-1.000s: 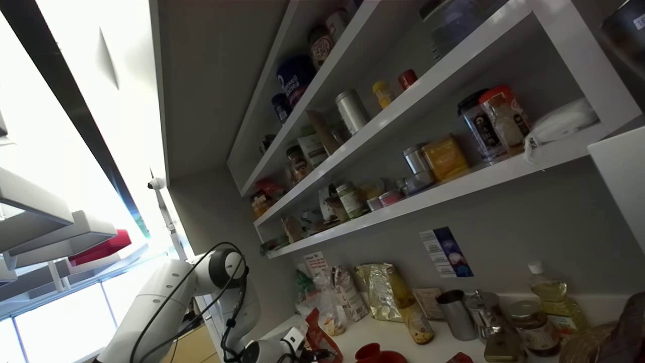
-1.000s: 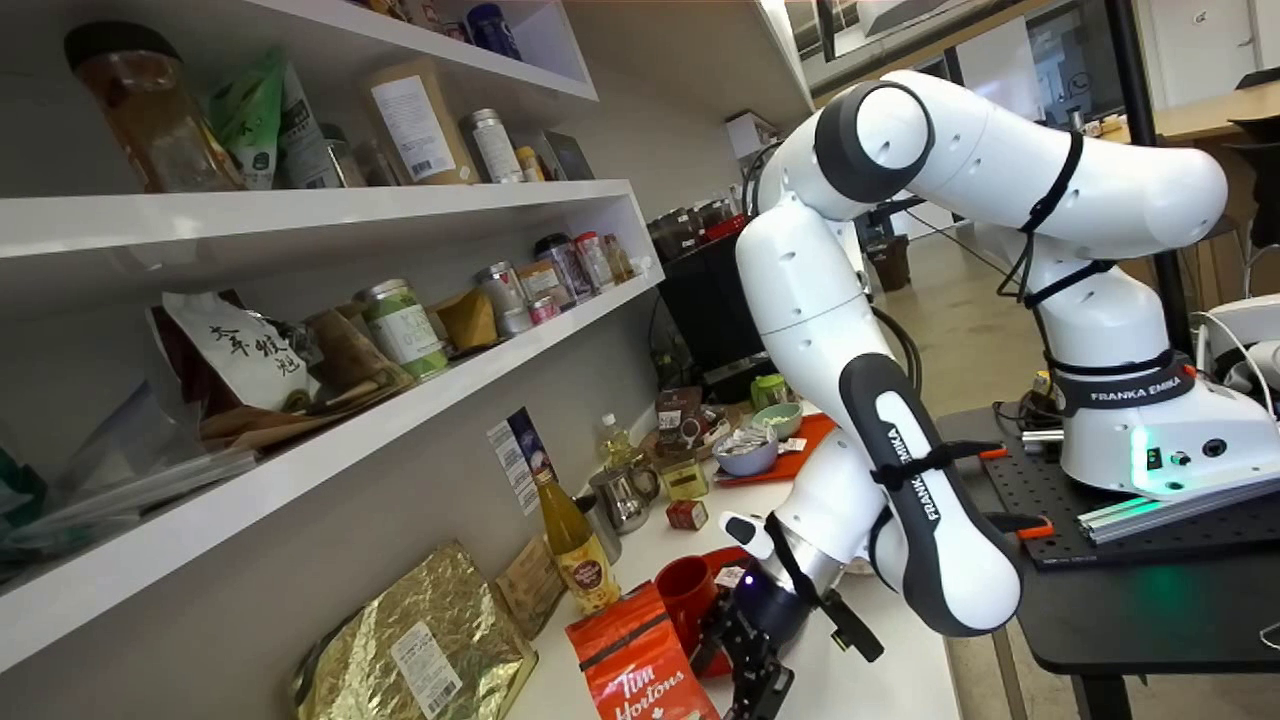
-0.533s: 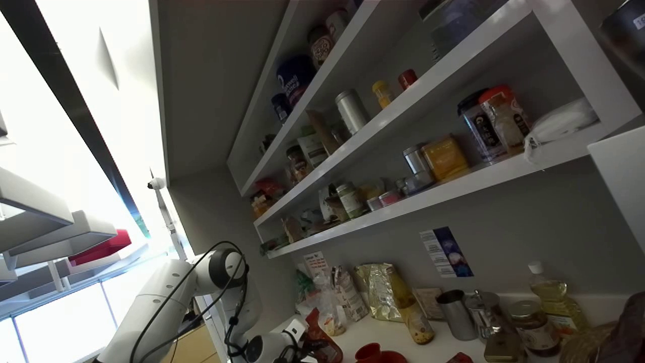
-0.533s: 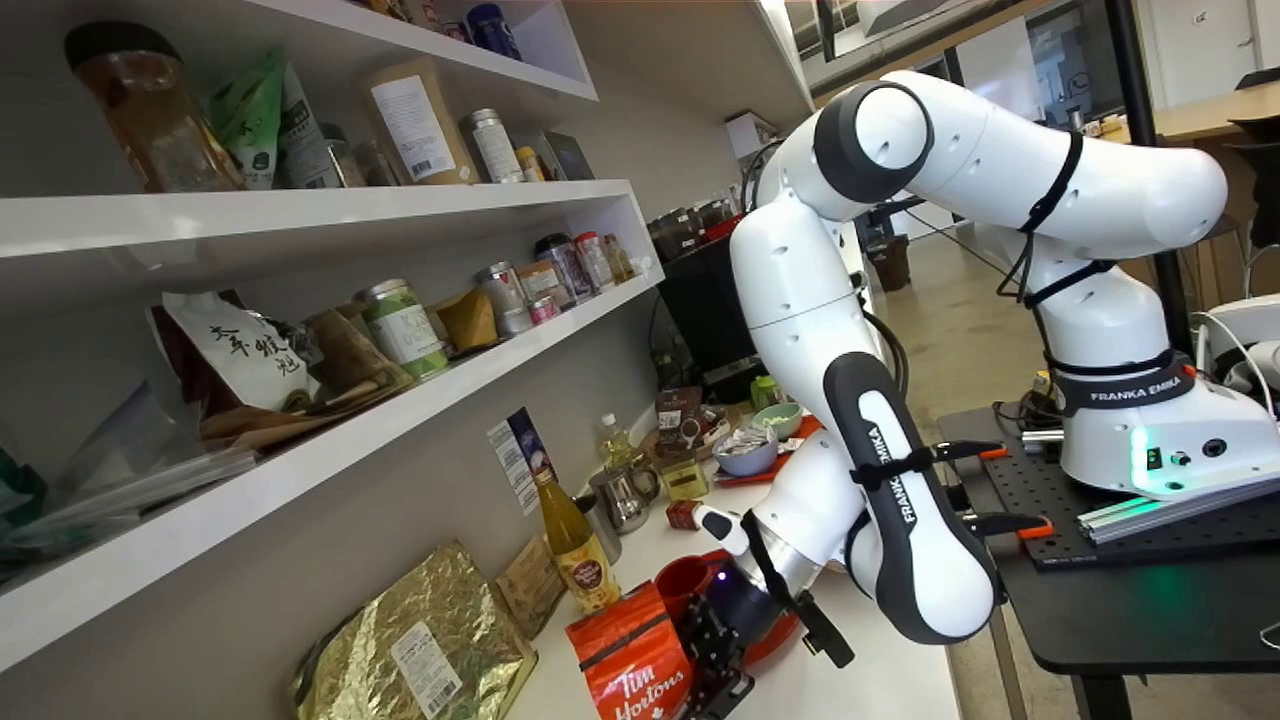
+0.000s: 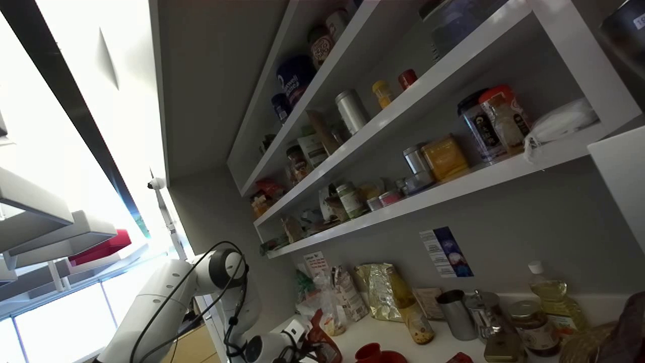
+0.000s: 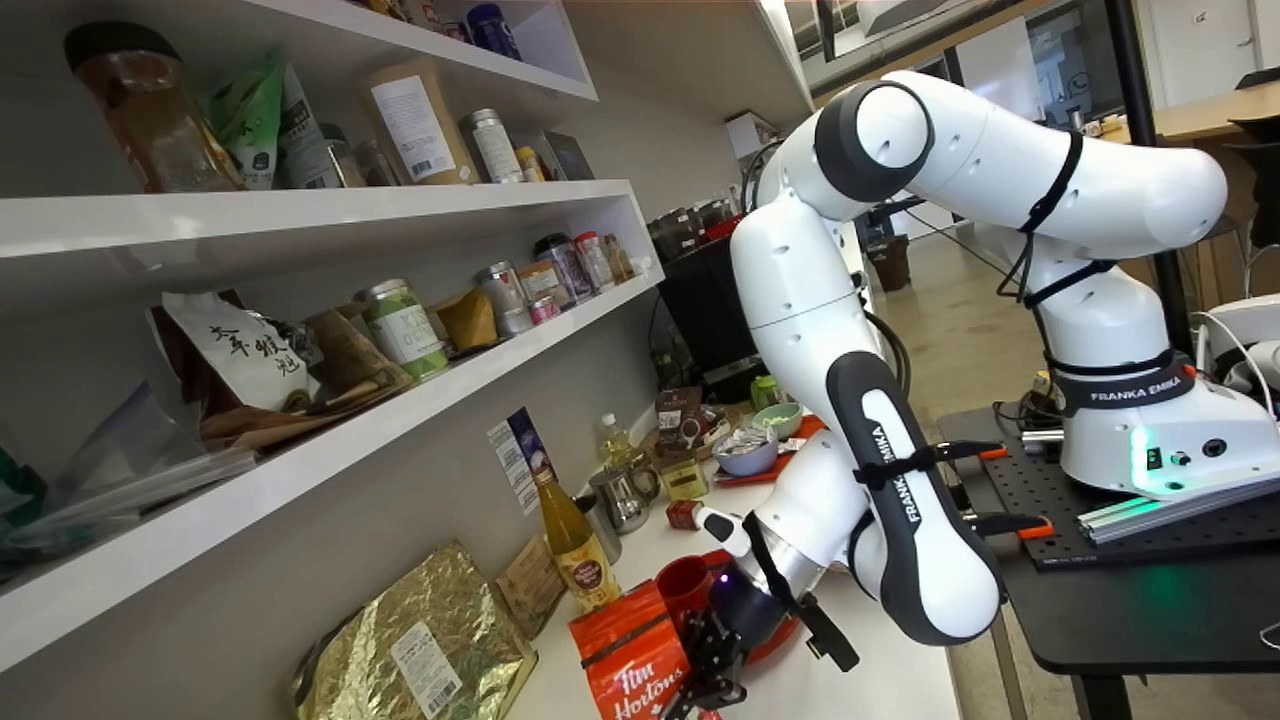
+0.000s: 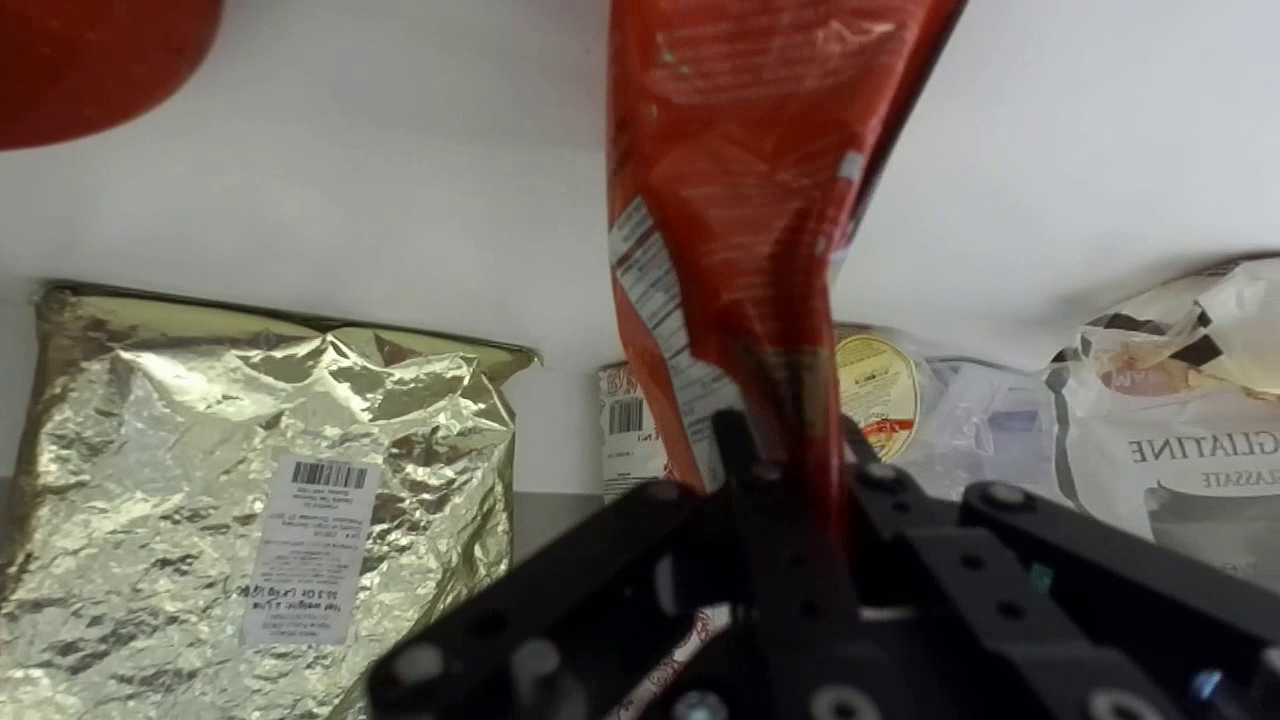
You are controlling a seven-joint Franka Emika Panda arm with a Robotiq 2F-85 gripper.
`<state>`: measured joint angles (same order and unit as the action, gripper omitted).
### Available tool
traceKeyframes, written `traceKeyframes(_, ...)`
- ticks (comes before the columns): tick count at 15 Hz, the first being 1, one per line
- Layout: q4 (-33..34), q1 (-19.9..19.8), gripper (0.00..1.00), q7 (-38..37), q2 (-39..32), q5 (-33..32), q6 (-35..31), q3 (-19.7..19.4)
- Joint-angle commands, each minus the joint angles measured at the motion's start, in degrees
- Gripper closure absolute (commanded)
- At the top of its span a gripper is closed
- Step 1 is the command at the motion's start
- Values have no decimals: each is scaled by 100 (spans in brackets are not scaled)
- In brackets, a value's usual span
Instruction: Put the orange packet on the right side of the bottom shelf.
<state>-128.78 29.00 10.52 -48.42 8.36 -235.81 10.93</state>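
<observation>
The orange packet [image 6: 637,668], a shiny red-orange bag with white lettering, stands on the white counter below the shelves. Its lower part is cut off by the frame edge in that exterior view. My gripper [image 6: 700,690] has come in at its side. In the wrist view the gripper [image 7: 798,445] is shut on the packet [image 7: 745,170], which is pinched into a narrow fold between the dark fingers [image 7: 735,445]. An exterior view shows the packet [image 5: 322,342] partly behind the gripper. The bottom shelf [image 6: 300,470] runs along the wall above, its long white edge [image 5: 433,198] visible.
Jars, tins and bags line the bottom shelf, including a yellow carton [image 5: 446,157] and a green-labelled jar [image 6: 405,328]. Around the packet are a gold foil bag [image 6: 420,645], a bottle [image 6: 577,545] and a red mug [image 6: 684,582]. Plastic bags [image 7: 985,430] lie beside it.
My gripper has moved in to the packet's side, and its jaws have gone from open to shut on it. The packet's side has drawn in and it has shifted slightly.
</observation>
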Motion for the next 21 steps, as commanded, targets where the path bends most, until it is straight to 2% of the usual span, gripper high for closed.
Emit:
traceKeyframes(1,-14,-69,100,-142,-26,-177,77,38)
traceKeyframes(5,-19,-79,99,-112,27,-139,101,7)
traceKeyframes(9,-224,-104,99,-57,461,34,334,-7)
traceKeyframes(17,-1174,-179,99,-49,2660,464,1475,-15)
traceKeyframes(21,-1335,-129,99,338,3614,1220,2210,-289)
